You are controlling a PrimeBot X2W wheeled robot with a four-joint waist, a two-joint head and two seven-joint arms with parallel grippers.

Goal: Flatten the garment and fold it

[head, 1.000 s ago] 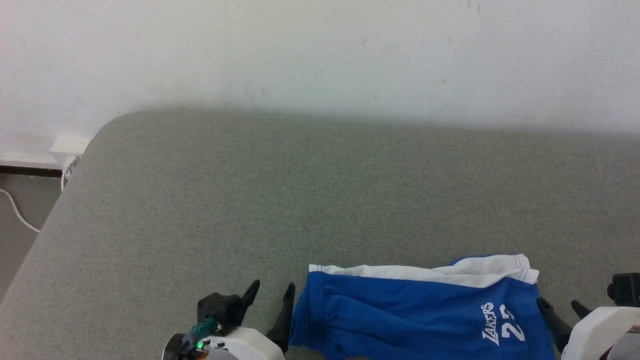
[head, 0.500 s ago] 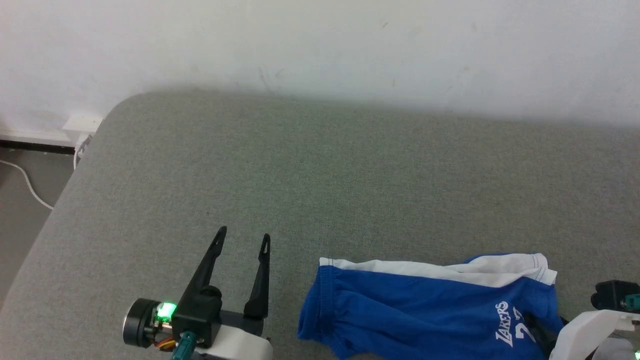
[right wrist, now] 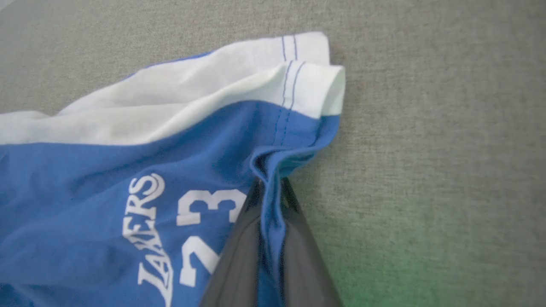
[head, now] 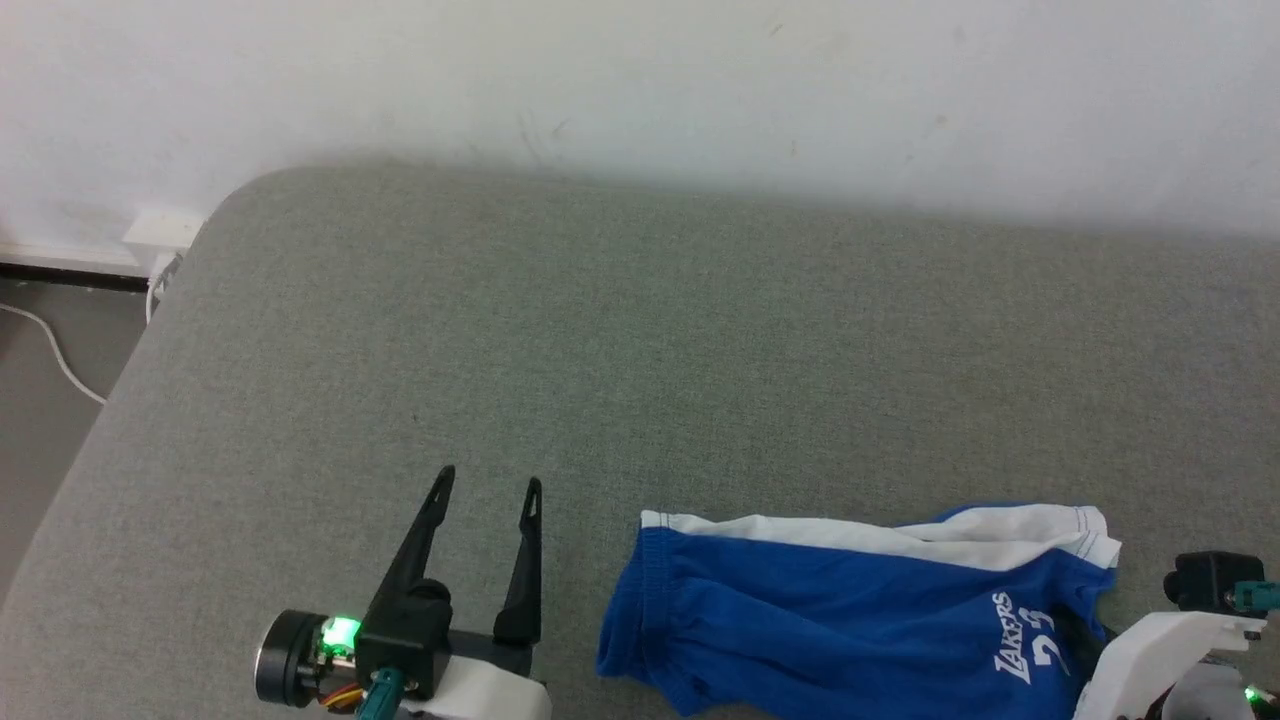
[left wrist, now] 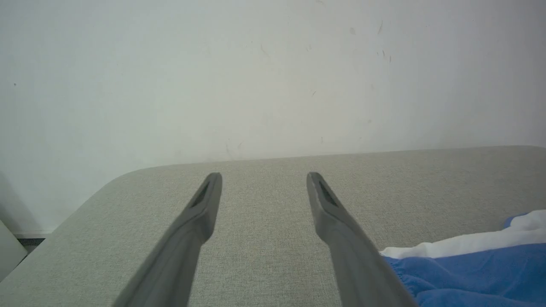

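The garment (head: 850,610), royal-blue shorts with a white side stripe and white "Lakers 23" print, lies rumpled on the grey surface at the lower right of the head view. In the right wrist view my right gripper (right wrist: 270,184) is shut, pinching a fold of the garment (right wrist: 128,157) at its hem beside the "23". In the head view its fingers are hidden behind the white wrist at the bottom right. My left gripper (head: 487,485) stands open with nothing between its fingers, just left of the elastic waist. In the left wrist view the garment (left wrist: 473,273) shows at the lower right, beside the left gripper (left wrist: 263,175).
The grey padded table (head: 640,350) stretches wide behind the shorts, up to a white wall (head: 640,80). Its rounded left edge drops to the floor, where a white cable (head: 45,355) and a wall socket (head: 160,230) sit.
My right gripper has closed on the hem of the shorts, bunching the cloth there. My left gripper has drawn away from the waist to the left and stays open. The camera has shifted a little.
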